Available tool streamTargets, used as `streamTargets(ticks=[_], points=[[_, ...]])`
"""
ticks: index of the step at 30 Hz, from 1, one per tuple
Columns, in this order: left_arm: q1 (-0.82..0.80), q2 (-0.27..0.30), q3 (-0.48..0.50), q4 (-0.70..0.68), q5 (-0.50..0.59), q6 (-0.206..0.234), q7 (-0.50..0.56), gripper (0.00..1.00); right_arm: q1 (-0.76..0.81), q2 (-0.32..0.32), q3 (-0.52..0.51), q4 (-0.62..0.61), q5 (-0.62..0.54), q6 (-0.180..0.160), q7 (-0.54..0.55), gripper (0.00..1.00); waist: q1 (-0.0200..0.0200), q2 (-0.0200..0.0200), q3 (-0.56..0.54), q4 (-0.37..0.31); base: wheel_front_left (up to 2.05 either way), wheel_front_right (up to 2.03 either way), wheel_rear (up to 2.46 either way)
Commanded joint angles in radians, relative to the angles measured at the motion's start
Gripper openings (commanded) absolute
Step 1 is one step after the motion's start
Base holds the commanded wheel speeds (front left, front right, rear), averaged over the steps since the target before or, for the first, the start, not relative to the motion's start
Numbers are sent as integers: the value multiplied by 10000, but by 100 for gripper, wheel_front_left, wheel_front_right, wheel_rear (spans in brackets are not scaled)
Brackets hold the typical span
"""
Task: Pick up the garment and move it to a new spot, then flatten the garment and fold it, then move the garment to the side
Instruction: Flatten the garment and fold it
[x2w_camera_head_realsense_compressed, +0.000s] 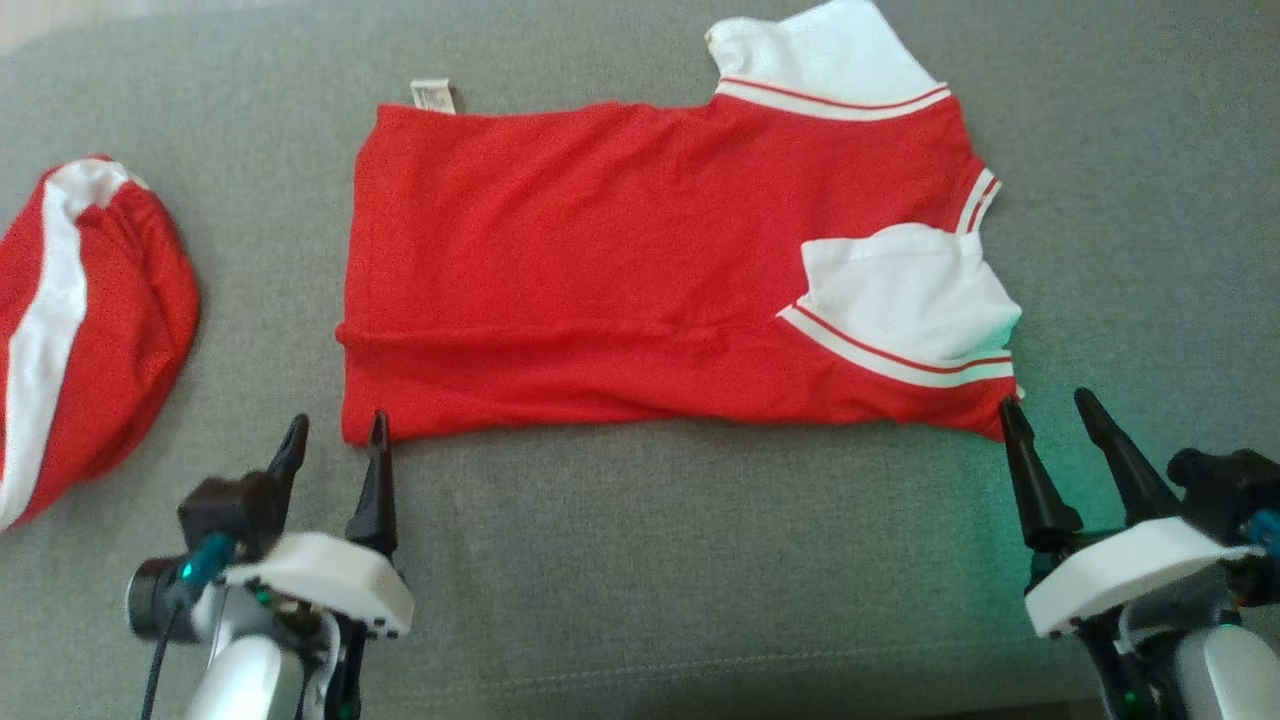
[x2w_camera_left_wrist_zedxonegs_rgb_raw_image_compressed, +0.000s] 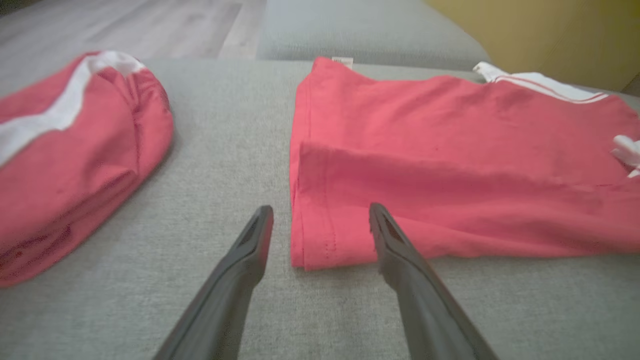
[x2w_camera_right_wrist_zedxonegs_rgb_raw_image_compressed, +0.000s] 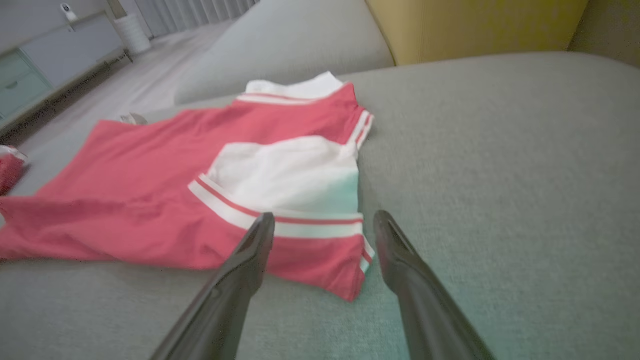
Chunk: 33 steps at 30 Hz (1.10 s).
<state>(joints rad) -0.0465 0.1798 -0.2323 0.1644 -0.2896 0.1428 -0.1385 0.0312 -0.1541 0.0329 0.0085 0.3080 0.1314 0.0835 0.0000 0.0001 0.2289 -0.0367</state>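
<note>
A red shirt with white sleeves (x2w_camera_head_realsense_compressed: 640, 270) lies spread on the grey cushion, its near long edge folded over the body. My left gripper (x2w_camera_head_realsense_compressed: 338, 432) stands open at the shirt's near left corner (x2w_camera_left_wrist_zedxonegs_rgb_raw_image_compressed: 320, 250), which lies between the fingers in the left wrist view. My right gripper (x2w_camera_head_realsense_compressed: 1045, 410) is open at the near right corner (x2w_camera_right_wrist_zedxonegs_rgb_raw_image_compressed: 345, 277), where the white sleeve (x2w_camera_right_wrist_zedxonegs_rgb_raw_image_compressed: 290, 175) is folded onto the red cloth. Neither gripper holds anything.
A second red and white garment (x2w_camera_head_realsense_compressed: 70, 330) lies bunched at the left edge of the cushion (x2w_camera_head_realsense_compressed: 640, 580). A yellow backrest (x2w_camera_right_wrist_zedxonegs_rgb_raw_image_compressed: 475, 25) rises beyond the shirt. Bare grey cushion stretches to the right of the shirt and along the front.
</note>
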Motion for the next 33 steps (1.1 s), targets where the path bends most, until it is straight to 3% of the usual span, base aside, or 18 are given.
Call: streamTargets(ticks=[1,14,15,16,17,18,27,33], points=[[-550,36,295,-151,-114,-66,79,100,-298,-303,153,-212,89,-7,109,100,0,-1,247,33,0,0,0],[-1741,-13,377,1428,-1316,-656,2086,100,-1538,-572,24,1083,701,-7,2327,100,0,-1,1148,144,0,0,0],[-1757,-6,380,1458,-1421,-721,2233,93,-1595,-560,59,1117,799,-7,2468,94,0,-1,1155,147,0,0,0],[-1759,11,382,1471,-1504,-767,2369,47,-1639,-559,93,1141,889,-7,2611,49,0,-1,1167,143,0,0,0],[-1762,35,386,1462,-1553,-797,2446,15,-1676,-554,104,1133,982,-7,2675,0,0,-1,1171,139,0,0,0],[-1750,69,377,1450,-1571,-812,2510,0,-1698,-564,103,1124,1033,-7,2705,0,0,-1,1170,138,0,0,0],[-1339,280,371,846,-1496,-730,2332,0,-1267,-419,-299,801,1477,-7,2579,0,0,-1,835,177,0,0,0],[-576,578,401,-38,-1441,-526,2543,0,-68,-96,-822,93,1527,-7,2920,0,0,-1,278,248,0,0,0]])
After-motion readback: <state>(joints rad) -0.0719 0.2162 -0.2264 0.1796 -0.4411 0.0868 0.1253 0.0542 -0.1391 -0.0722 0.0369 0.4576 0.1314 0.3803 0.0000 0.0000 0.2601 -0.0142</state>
